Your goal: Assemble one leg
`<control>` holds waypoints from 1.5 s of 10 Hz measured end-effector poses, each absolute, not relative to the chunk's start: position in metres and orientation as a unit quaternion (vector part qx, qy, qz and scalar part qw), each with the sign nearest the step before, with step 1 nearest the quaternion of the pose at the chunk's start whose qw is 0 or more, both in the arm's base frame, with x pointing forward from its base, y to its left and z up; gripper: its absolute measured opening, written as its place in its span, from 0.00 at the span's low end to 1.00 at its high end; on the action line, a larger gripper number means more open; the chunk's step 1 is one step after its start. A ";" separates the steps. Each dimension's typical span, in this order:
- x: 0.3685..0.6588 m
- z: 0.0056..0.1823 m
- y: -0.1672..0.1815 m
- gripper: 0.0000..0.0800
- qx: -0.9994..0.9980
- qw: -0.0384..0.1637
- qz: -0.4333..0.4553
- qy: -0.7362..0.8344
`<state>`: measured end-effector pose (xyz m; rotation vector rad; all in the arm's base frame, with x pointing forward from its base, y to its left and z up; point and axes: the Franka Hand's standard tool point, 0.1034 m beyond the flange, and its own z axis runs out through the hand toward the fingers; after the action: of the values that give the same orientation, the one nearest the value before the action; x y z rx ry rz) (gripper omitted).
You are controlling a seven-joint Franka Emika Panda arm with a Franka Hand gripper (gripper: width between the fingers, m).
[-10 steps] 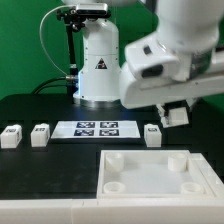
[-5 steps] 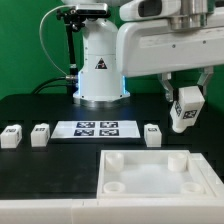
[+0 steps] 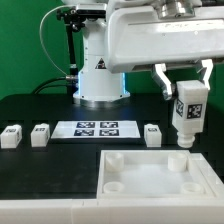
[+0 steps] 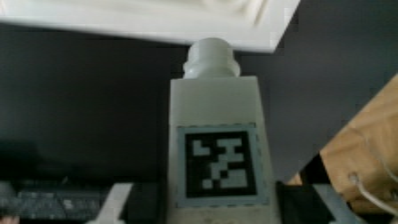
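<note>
Nearest: white panel (image 3: 150, 178), flat on black tabletop (image 3: 30, 165). Over its far corner on the exterior view's right, the leg (image 3: 188, 112) hangs upright, peg end down, tags facing out, clamped in the claw (image 3: 184, 90). Behind, along the tabletop: three loose legs (image 3: 40, 134), marker board (image 3: 97, 128), arm base (image 3: 98, 72).

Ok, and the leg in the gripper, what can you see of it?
The leg is a white, plastic-looking block with a black-and-white square tag on each of two visible faces and a narrower rounded peg at its lower end. It hangs upright, clear of the table, clamped near its top by the gripper, the only thing touching it. Its peg points down at the far corner of the white panel, on the exterior view's right, apparently not touching it.
</note>
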<state>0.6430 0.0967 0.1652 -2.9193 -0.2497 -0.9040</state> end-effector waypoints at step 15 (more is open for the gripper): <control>0.628 0.098 0.112 0.37 -0.959 0.045 -0.266 -0.088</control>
<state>0.6279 0.1117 0.0979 -2.9293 -0.2678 -0.8132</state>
